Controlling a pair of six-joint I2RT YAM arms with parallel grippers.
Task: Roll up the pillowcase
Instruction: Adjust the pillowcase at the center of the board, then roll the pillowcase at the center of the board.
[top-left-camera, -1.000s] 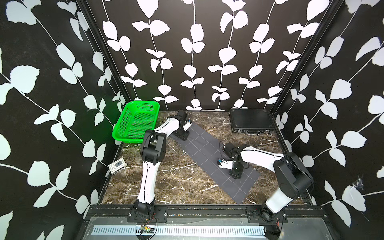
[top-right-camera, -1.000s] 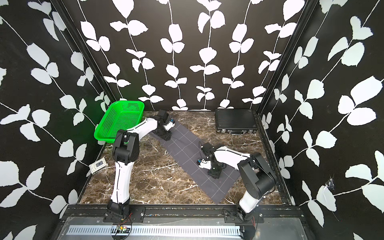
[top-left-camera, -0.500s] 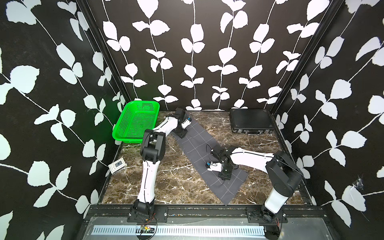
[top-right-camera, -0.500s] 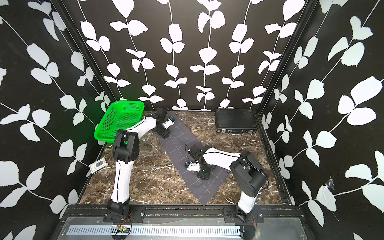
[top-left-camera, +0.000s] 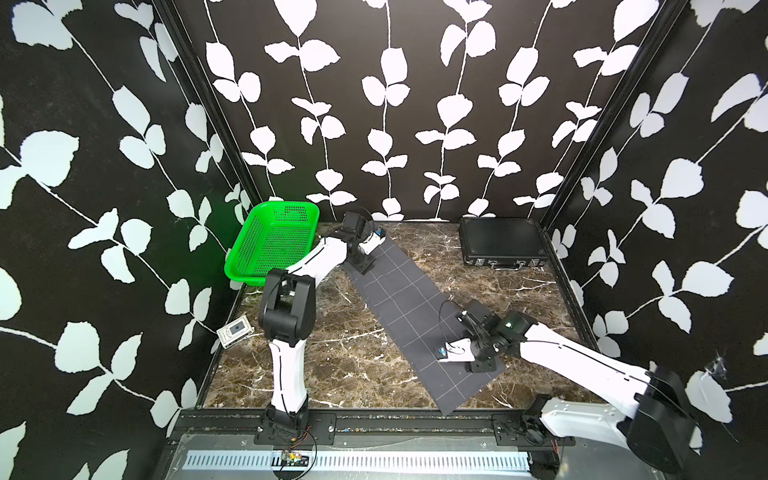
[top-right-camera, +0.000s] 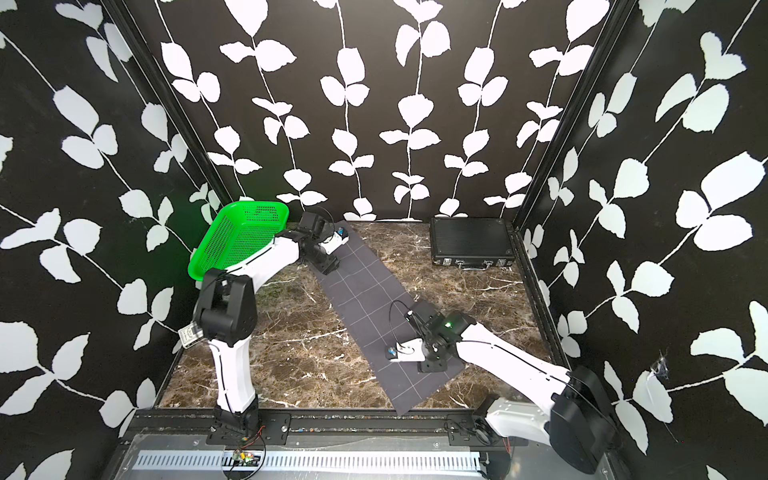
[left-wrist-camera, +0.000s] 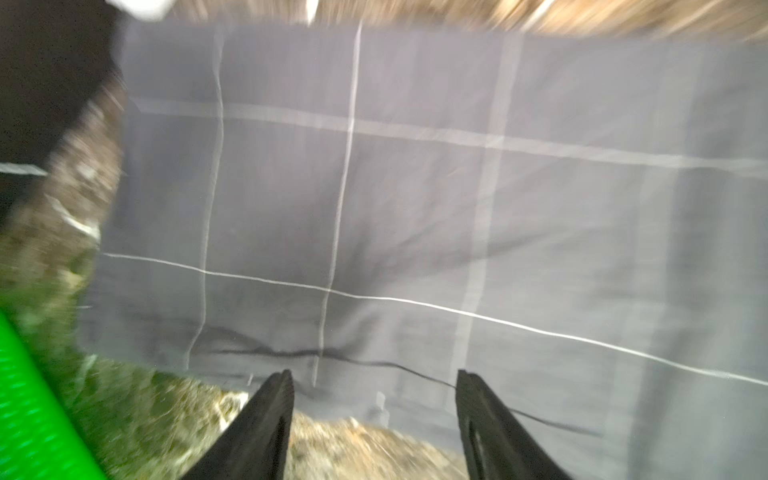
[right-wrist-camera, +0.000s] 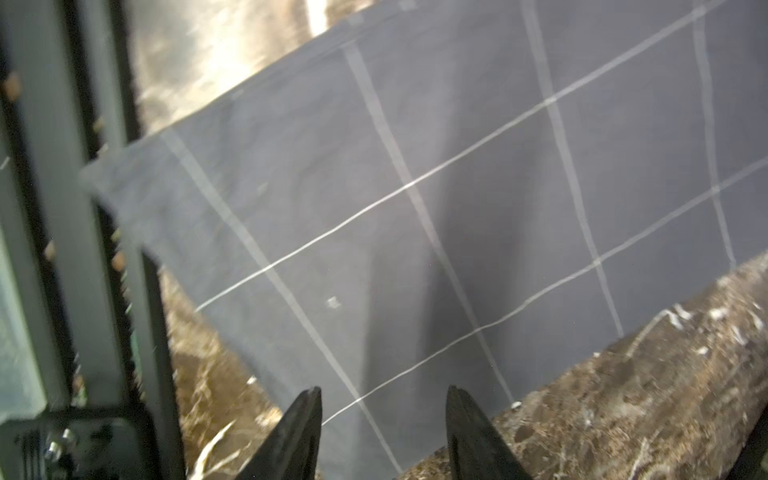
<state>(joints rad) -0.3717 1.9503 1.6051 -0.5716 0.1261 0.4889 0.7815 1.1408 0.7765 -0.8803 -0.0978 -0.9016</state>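
Our right pincer (right-wrist-camera: 384, 390) has drawn back toward us, jaws apart above the near end of the pillowcase (top-left-camera: 399, 299). Our left pincer (left-wrist-camera: 373, 376), likewise apart, sits at its far hem.

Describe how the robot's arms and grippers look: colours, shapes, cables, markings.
The left arm and right arm have white shells with black joints. A thin black cable loops beside the right wrist, where a green light glows. The left gripper and right gripper each end in two black tapered fingers.
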